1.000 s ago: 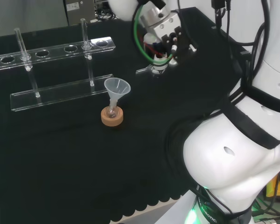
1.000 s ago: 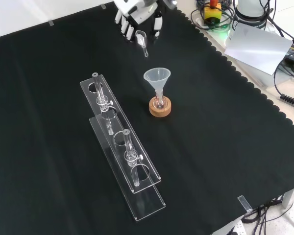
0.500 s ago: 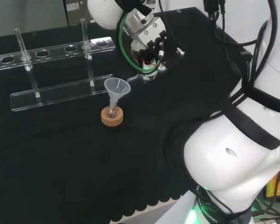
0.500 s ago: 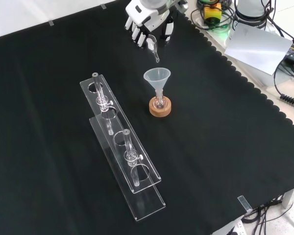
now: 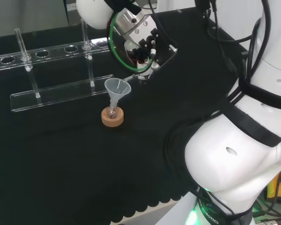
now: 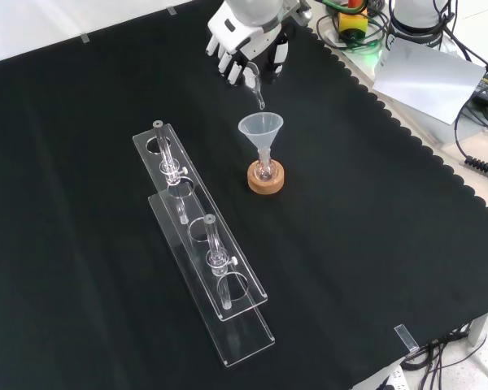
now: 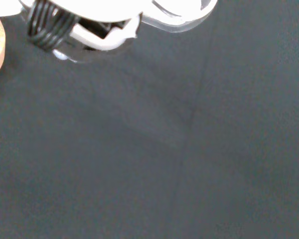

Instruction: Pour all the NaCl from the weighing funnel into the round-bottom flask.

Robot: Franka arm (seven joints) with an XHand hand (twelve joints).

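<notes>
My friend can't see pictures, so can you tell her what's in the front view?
The robot's hand holds a small clear weighing funnel, spout pointing down just above a plastic funnel. That funnel sits in a little flask on a cork ring on black cloth. A clear rack stands to the left.

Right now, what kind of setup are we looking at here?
Most likely a chemistry lab bench rigged for robot trials: a clear funnel sits in a small flask on a cork ring, a clear rack holds glass tubes, and the hand holds a weighing funnel over the black cloth.
</notes>
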